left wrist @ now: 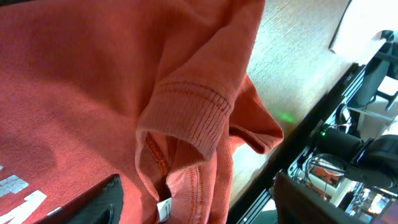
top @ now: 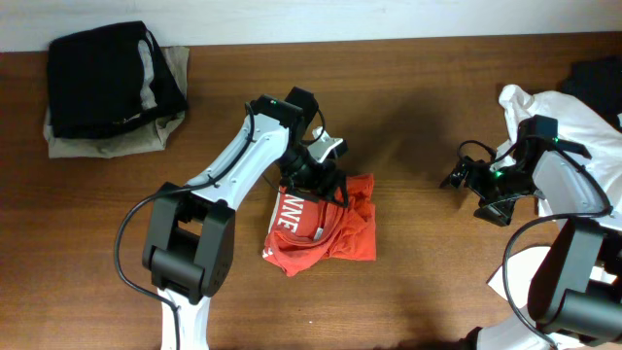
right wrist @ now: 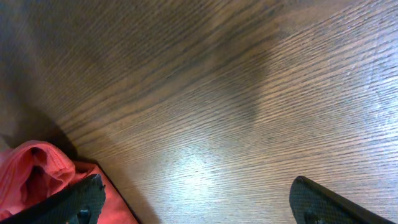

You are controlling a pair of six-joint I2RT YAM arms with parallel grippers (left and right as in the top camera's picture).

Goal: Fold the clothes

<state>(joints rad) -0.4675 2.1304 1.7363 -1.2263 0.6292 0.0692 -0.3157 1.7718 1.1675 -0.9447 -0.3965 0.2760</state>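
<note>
The orange-red T-shirt [top: 330, 233] lies crumpled on the table's middle, with white print showing at its left. My left gripper [top: 326, 180] hovers over its top edge. In the left wrist view its fingers [left wrist: 199, 208] stand wide apart, open, with the shirt [left wrist: 93, 74], its ribbed collar and a small label between them. My right gripper [top: 465, 178] is open over bare wood to the right of the shirt. Its fingers [right wrist: 199, 202] are spread wide and empty, and a corner of the shirt [right wrist: 31, 177] shows at lower left.
A black garment [top: 107, 78] lies on a khaki one [top: 107, 146] at the back left. A white garment [top: 583, 126] is heaped at the right, with a black one [top: 598, 76] behind it. The table's edge and frame [left wrist: 311, 124] show in the left wrist view.
</note>
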